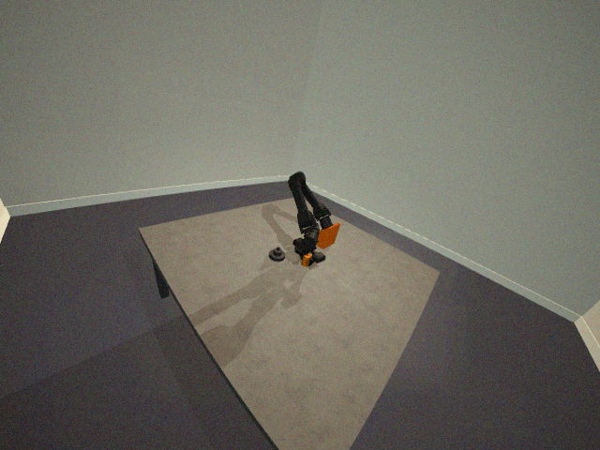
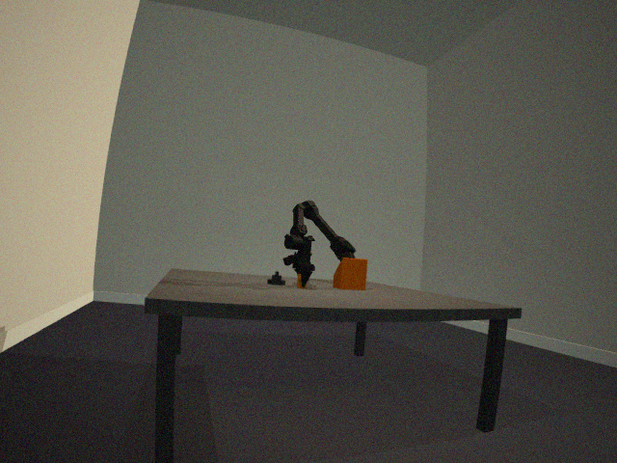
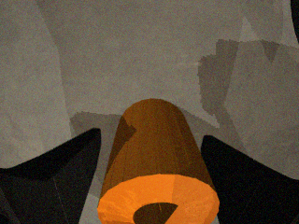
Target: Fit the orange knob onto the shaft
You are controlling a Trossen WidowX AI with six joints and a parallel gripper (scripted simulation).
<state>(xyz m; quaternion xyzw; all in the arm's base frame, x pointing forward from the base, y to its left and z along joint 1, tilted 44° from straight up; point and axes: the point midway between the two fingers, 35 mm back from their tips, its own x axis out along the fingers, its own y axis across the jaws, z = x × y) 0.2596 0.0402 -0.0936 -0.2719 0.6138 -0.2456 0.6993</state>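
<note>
The orange knob (image 1: 306, 260) (image 2: 299, 281) (image 3: 156, 154) stands upright on the table, its D-shaped hole facing up in the wrist view. My gripper (image 1: 310, 262) (image 2: 304, 285) (image 3: 152, 140) is low around the knob, pointing down, one finger on each side. Its fingers are partly open. A gap shows between the left finger and the knob; the right finger is very near or against it. The round dark pedestal (image 1: 277, 257) (image 2: 276, 282) stands left of the knob in the top and exterior views, with its shaft (image 1: 277, 249) (image 2: 276, 274) upright and bare. The shaft's flat side cannot be made out.
A large orange block (image 1: 328, 235) (image 2: 353, 274) stands by the arm's base, to the right of the gripper in the top and exterior views. The table (image 1: 338, 338) (image 2: 398, 301) carries the arm's shadows. Its near edge shows in the exterior view.
</note>
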